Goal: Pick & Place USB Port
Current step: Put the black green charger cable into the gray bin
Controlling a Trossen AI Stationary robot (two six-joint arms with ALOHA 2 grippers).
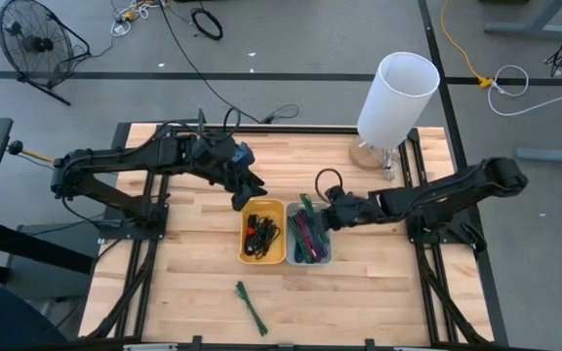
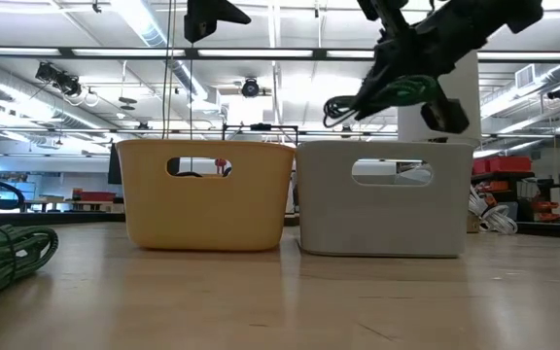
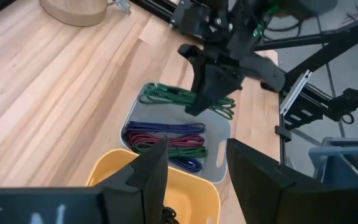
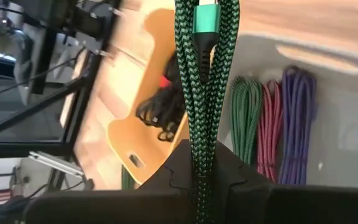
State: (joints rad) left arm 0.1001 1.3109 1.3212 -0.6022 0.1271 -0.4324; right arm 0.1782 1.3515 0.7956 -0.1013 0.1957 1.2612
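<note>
Fingers of the right gripper are clamped on a bundled green cable — a braided USB lead folded into a hank, its green metal plug showing at the top of the loop in the right wrist view. That gripper hangs over the far end of the grey bin, well above its rim in the low view, with the cable dangling from it. Inside the grey bin lie more coiled cables: green, pink and purple.

Fingers of the left gripper stand apart with nothing between them, poised high above the far edge of the yellow bin, which holds a tangle of black cable. The 2 bins sit touching side by side near the middle of the counter.

Another green cable lies loose on the counter near its front edge. A white cylinder on a round wooden base stands at the far right corner.
</note>
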